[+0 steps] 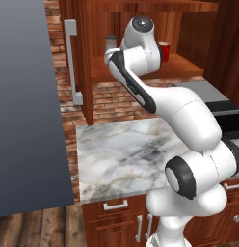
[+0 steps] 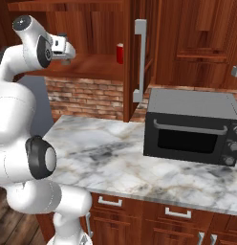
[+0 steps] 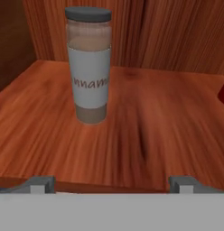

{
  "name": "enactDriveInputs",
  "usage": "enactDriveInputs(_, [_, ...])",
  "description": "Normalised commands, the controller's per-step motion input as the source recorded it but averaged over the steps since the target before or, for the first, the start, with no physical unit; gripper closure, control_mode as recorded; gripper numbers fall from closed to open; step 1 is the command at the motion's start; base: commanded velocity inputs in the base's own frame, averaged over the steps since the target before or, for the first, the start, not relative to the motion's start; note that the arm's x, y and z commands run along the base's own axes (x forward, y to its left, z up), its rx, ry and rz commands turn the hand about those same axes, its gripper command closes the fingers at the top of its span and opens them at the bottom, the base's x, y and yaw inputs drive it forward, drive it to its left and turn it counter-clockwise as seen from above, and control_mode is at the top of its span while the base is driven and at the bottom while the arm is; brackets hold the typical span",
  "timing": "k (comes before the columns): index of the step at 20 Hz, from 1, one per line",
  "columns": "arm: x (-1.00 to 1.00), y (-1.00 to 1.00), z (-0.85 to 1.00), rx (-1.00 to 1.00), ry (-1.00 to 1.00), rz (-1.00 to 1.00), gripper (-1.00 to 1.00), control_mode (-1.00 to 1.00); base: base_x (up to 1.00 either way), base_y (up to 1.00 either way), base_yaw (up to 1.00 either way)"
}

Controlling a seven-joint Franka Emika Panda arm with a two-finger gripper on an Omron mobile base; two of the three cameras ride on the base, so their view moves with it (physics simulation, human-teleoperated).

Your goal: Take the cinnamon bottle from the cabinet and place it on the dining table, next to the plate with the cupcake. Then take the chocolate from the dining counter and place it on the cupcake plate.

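wood: the open cabinet [image 1: 140, 72] is all reddish wood, with its shelf sitting above a marble counter [image 1: 121, 154] and a brick backsplash [image 2: 87, 98]
bottle: the cinnamon bottle [image 3: 89, 65] stands upright on the shelf, dark lid on top, white label, brownish powder inside. in the hand view it's up and left of centre. from the left base view you can just see it [image 1: 111, 41] poking out behind the arm
gripper: the gripper [image 3: 111, 184] is up at shelf height, pointed into the cabinet, short of the bottle and not touching it
fingers: spread wide, one tip [image 3: 39, 184] at each side of the hand view's bottom, nothing between them. the bottle lines up closer to the left tip
cup: a red cup [image 2: 120, 53] sits on the same shelf, off to the right and well apart from the bottle
door: cabinet door [image 2: 139, 57] is swung open, long grey handle on it
oven: a black toaster oven [image 2: 192, 127] sits on the counter to the right
fridge: a grey slab [image 1: 25, 106] on the left, probably a fridge, can't tell for sure
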Motion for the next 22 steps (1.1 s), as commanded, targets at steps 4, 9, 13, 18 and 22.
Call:
enactDriveInputs(4, [0.44, 0.06, 0.08, 0.02, -0.11, 0.01, -1.0, -1.0, 0.0, 0.0, 0.0])
enactDriveInputs(9, [0.25, 0.15, 0.03, 0.02, -0.06, 0.01, -1.0, -1.0, 0.0, 0.0, 0.0])
enactDriveInputs(13, [0.36, 0.12, 0.01, 0.06, 0.0, 0.07, -1.0, -1.0, 0.0, 0.0, 0.0])
enactDriveInputs(18, [0.38, 0.0, 0.05, 0.07, 0.0, 0.05, -1.0, -1.0, 0.0, 0.0, 0.0])
enactDriveInputs(22, [0.29, 0.01, 0.0, 0.01, 0.0, 0.0, -1.0, -1.0, 0.0, 0.0, 0.0])
